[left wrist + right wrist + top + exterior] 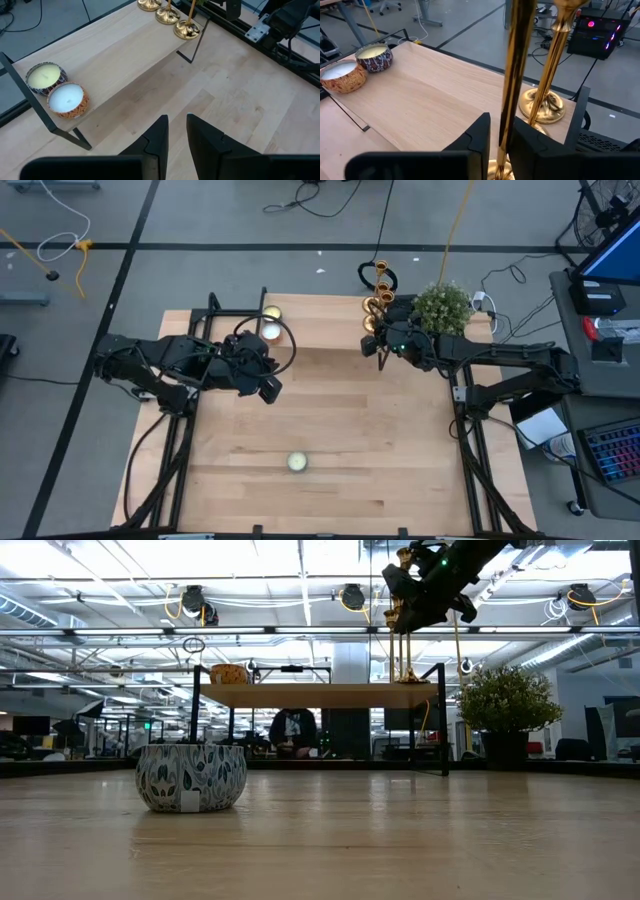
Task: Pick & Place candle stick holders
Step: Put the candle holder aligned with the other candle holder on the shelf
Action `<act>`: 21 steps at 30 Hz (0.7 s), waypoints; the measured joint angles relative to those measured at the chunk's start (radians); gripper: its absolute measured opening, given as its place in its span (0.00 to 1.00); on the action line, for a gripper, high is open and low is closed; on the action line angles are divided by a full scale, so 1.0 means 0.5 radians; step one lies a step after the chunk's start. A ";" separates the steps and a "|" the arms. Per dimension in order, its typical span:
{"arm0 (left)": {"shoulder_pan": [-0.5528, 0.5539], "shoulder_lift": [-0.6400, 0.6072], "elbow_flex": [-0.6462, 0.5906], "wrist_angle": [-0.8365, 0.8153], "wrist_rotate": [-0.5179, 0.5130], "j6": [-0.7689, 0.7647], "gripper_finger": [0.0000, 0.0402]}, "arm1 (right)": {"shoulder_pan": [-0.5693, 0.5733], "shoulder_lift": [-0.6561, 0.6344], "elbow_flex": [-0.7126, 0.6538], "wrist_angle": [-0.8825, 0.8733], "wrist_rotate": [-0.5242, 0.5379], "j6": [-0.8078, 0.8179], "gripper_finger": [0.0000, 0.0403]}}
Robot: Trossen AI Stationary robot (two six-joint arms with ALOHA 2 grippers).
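Right before my wrist camera, a gold candle stick holder's stem [512,75] runs up between my right gripper [501,135] fingers, which sit nearly closed around it, though I can't quite tell if they press it. It stands at the raised shelf's [320,328] right end, with two more candle stick holders [378,278] just beyond. My left gripper [176,131], nearly closed and empty, hangs near the shelf's left end, by two candle tins [56,90].
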 joint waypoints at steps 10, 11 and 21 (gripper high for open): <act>0.000 0.000 0.000 0.002 -0.001 0.000 0.18 | 0.007 0.000 0.000 0.004 -0.052 0.000 0.35; 0.000 0.000 0.000 0.002 -0.001 0.000 0.18 | 0.013 0.000 0.000 0.005 -0.051 0.000 0.38; 0.000 0.000 0.000 0.005 -0.001 -0.001 0.18 | 0.101 -0.036 0.002 0.007 -0.044 0.050 0.56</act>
